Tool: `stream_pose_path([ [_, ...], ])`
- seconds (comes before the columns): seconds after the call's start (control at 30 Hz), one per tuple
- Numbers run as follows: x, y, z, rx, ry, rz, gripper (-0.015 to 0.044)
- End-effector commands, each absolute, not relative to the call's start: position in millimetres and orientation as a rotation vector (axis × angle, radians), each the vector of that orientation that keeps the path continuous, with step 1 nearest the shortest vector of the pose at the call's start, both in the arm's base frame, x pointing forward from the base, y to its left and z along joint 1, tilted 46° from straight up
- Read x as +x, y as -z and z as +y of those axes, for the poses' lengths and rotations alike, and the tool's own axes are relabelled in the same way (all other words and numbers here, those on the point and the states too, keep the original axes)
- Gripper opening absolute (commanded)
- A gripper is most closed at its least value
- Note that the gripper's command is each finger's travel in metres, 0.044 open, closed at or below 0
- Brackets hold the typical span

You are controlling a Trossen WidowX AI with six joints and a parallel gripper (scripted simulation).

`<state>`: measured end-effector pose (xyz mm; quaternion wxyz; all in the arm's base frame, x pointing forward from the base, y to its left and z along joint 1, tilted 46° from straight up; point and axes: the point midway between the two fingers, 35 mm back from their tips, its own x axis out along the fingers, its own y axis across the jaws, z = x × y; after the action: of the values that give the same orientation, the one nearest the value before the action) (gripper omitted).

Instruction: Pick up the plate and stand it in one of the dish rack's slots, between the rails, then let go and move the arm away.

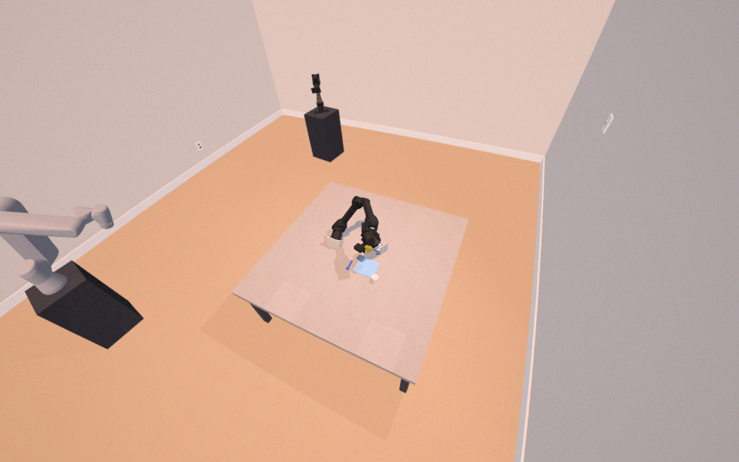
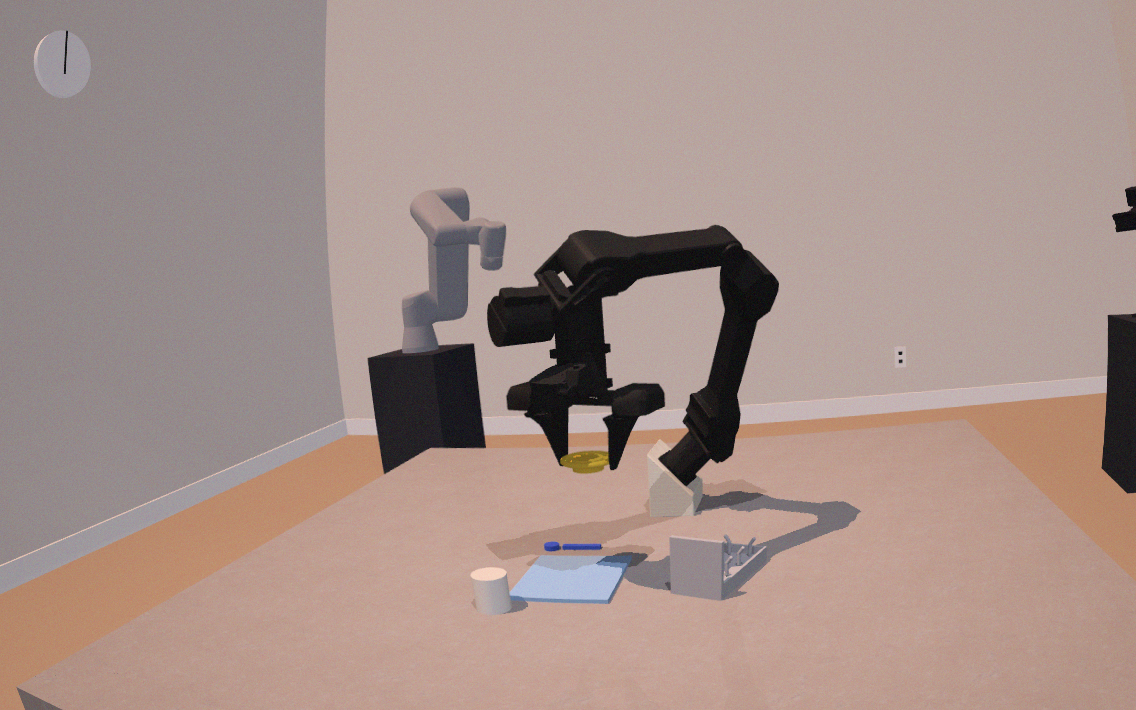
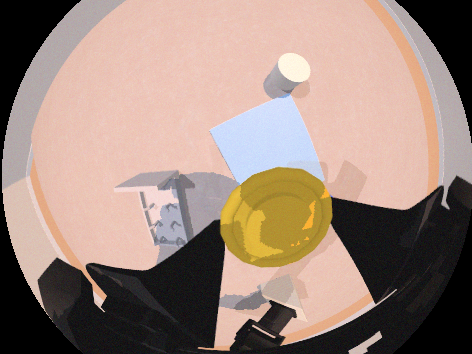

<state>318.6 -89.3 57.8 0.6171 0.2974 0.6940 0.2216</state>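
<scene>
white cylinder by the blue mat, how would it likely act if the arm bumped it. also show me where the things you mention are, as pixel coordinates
The white cylinder (image 1: 375, 278) (image 2: 491, 591) (image 3: 287, 75) stands upright on a flat round end, so a low nudge would probably slide it. A knock near its top might tip it, and its round side suggests it could then roll. Its straight, smooth-looking wall hints at something stiff.

- The gray dish rack (image 1: 385, 248) (image 2: 697, 568) (image 3: 186, 215) has a tall end wall and little pegs in the way.
- A white cup-like cylinder (image 1: 375, 278) (image 2: 491, 591) (image 3: 294, 68) blocks one mat corner.
- Open air is above the flat blue mat (image 1: 366, 267) (image 2: 571, 579) (image 3: 267, 137).
</scene>
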Motion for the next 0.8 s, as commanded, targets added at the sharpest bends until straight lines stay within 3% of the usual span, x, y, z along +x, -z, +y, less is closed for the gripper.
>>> stream_pose_path([
  [0.0, 312, -78, -76, 0.804, -0.375, 1.639, 0.0],
  [0.77, 267, -149, -10, 1.383, 0.314, 1.746, 0.0],
])
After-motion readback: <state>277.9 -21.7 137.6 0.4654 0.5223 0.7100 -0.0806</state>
